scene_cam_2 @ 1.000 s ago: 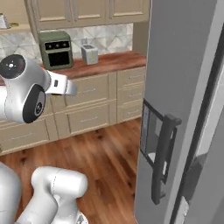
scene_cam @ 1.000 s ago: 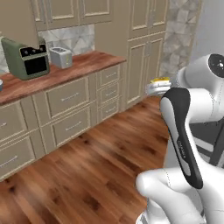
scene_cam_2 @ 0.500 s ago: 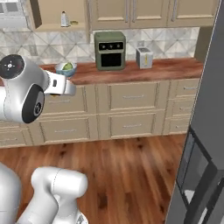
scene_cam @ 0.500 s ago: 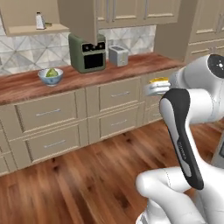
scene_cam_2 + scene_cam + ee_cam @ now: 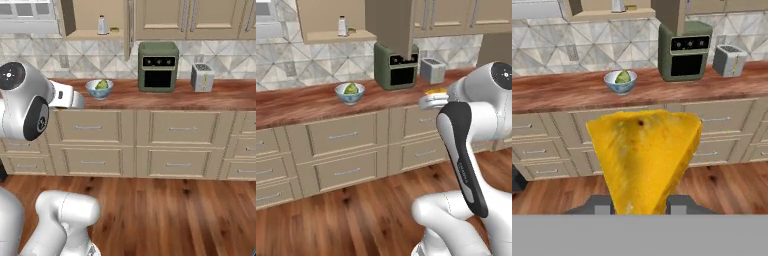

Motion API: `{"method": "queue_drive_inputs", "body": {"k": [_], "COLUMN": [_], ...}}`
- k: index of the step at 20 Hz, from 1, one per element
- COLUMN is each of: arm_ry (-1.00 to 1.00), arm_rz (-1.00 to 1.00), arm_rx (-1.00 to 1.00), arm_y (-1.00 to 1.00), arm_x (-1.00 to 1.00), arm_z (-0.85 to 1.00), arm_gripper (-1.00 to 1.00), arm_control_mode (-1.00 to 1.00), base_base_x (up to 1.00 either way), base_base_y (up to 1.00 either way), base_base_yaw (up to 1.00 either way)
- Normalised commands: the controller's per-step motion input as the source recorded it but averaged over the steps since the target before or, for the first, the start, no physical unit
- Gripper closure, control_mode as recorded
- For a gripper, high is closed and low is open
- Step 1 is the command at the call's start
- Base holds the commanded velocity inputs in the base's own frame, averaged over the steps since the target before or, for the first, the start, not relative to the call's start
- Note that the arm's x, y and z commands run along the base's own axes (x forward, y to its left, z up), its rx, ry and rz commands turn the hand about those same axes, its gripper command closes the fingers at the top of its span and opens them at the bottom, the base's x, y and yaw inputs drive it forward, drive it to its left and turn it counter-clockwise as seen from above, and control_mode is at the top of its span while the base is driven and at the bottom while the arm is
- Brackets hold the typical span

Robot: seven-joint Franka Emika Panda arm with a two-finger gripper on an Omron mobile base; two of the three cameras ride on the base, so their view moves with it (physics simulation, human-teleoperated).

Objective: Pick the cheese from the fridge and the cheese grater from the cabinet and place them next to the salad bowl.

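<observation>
1. Cheese (image 5: pixel 643 159) — a yellow-orange wedge with a mottled, pitted face and one small dark hole near its top edge — stands broad side up, narrowing toward 6 o'clock in the hand view.
2. Gripper (image 5: pixel 637 206): its dark tips flank the wedge's narrow end at 6 o'clock, jaws clamped on the cheese; in the left base view a sliver of yellow shows at the white hand (image 5: pixel 432 100).
3. Salad bowl (image 5: pixel 620 81), round and pale blue with a green lettuce ball, sits on the reddish wood counter (image 5: pixel 557 92) at about 11 o'clock from the wedge, well apart.
4. Bare counter lies on both sides of the bowl; a boxy green oven (image 5: pixel 684 50) stands toward 3 o'clock from it.
5. Cheese grater (image 5: pixel 102 24) — small, tapered, silver — stands on the shelf of the open tan cabinet (image 5: pixel 95 34), at 12 o'clock above the bowl.
</observation>
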Motion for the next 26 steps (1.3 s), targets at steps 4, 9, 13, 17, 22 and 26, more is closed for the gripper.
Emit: {"method": "queue_drive_inputs", "body": {"k": [4, 9, 13, 17, 22, 26], "arm_ry": [0.00, 0.00, 0.00, 0.00, 0.00, 0.00], "arm_rz": [0.00, 0.00, 0.00, 0.00, 0.00, 0.00], "arm_rx": [0.00, 0.00, 0.00, 0.00, 0.00, 0.00], "arm_y": [0.00, 0.00, 0.00, 0.00, 0.00, 0.00], "arm_x": [0.00, 0.00, 0.00, 0.00, 0.00, 0.00], "arm_z": [0.00, 0.00, 0.00, 0.00, 0.00, 0.00], "arm_gripper": [1.00, 1.00, 1.00, 1.00, 1.00, 1.00], "arm_control_mode": [1.00, 1.00, 1.00, 1.00, 1.00, 1.00], "base_base_x": [0.84, 0.84, 0.81, 0.71, 0.60, 0.63], "base_base_y": [0.07, 0.06, 0.07, 0.20, 0.40, 0.47], "base_base_yaw": [0.25, 0.23, 0.11, 0.05, 0.00, 0.00]}}
